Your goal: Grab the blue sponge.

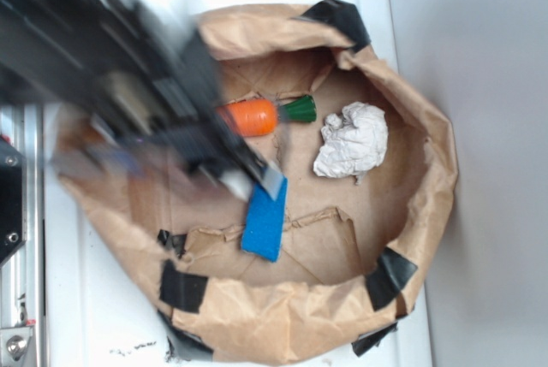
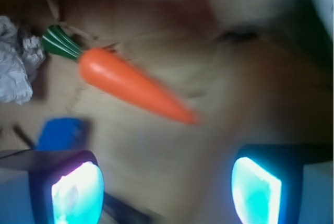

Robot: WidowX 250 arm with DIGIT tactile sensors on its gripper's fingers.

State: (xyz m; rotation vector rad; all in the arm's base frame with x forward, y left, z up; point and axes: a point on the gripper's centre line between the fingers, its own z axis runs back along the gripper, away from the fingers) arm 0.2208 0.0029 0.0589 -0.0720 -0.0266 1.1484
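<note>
The blue sponge (image 1: 265, 220) lies flat on the brown paper floor of the bag, below the orange toy carrot (image 1: 248, 116). In the wrist view the blue sponge (image 2: 61, 133) shows at the lower left, partly behind the left finger. My gripper (image 1: 257, 180) hangs just above the sponge's upper end, blurred by motion. Its jaws stand wide apart in the wrist view, with only bare paper between the pads (image 2: 77, 195). The gripper (image 2: 167, 192) is open and holds nothing.
The carrot (image 2: 130, 83) with its green top lies diagonally ahead of the gripper. A crumpled white paper ball (image 1: 352, 140) sits to the right. Raised brown paper walls (image 1: 428, 170) with black tape ring everything. The arm covers the left of the bag.
</note>
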